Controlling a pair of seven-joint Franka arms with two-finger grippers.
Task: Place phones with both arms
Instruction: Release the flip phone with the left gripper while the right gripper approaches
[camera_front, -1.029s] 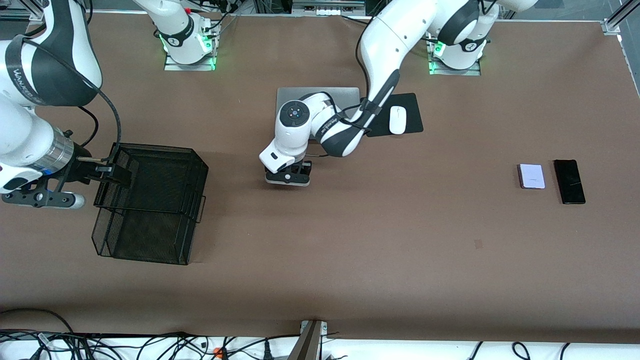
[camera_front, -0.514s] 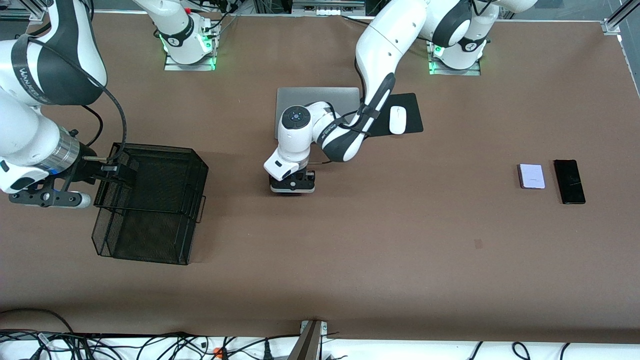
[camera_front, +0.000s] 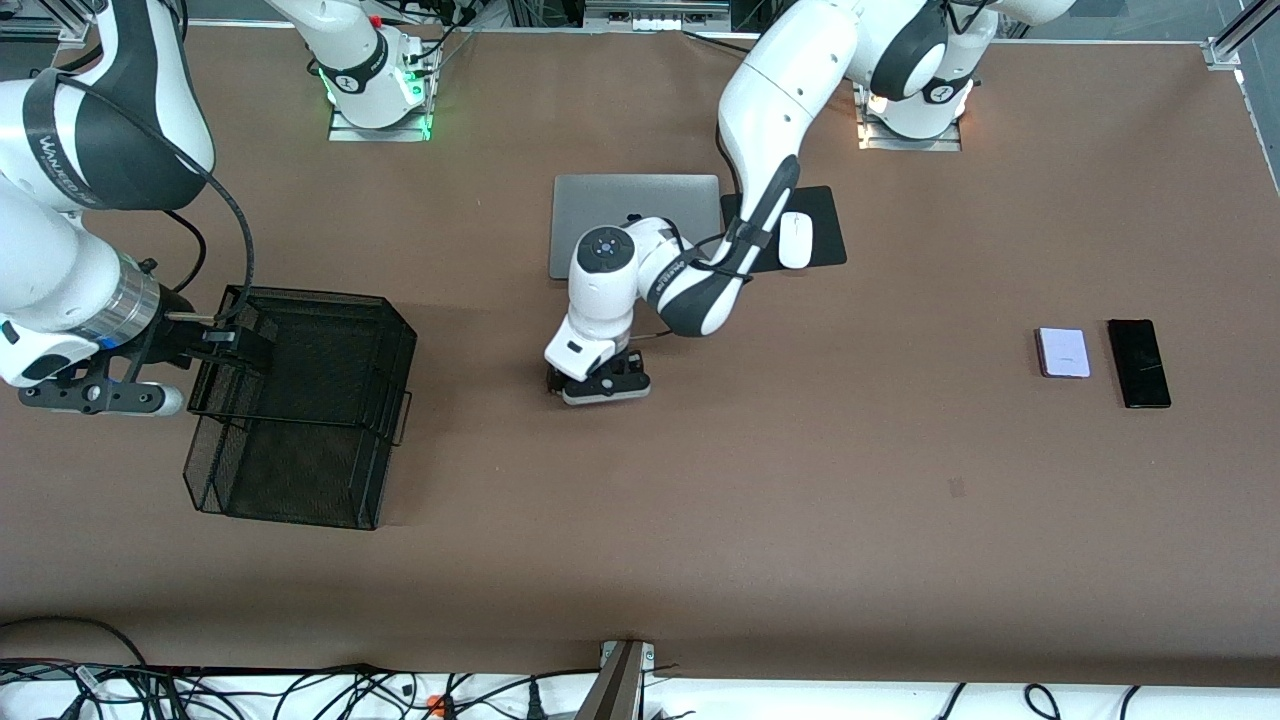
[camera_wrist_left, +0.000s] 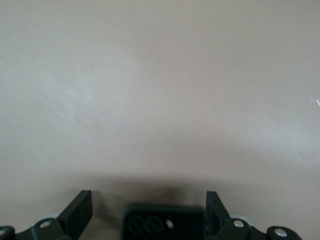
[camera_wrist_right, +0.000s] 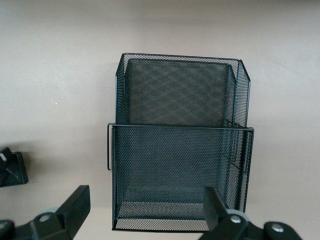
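The left gripper (camera_wrist_left: 149, 212) has just sprung open low over mid-table, its jaws now apart around the small black phone (camera_wrist_left: 164, 226) lying on the table (camera_front: 800, 480); that handset looks delivered. The right gripper (camera_wrist_right: 145, 210) waits open over the mesh basket (camera_front: 300, 400); the lavender-white phone (camera_front: 1062, 352) and long black phone (camera_front: 1138, 362) lie untouched toward the left arm's end.

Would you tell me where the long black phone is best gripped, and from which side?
Probably the long black phone is best pinched across its long edges at mid-length, from above: it lies flat, with a gap to the lavender phone beside it.
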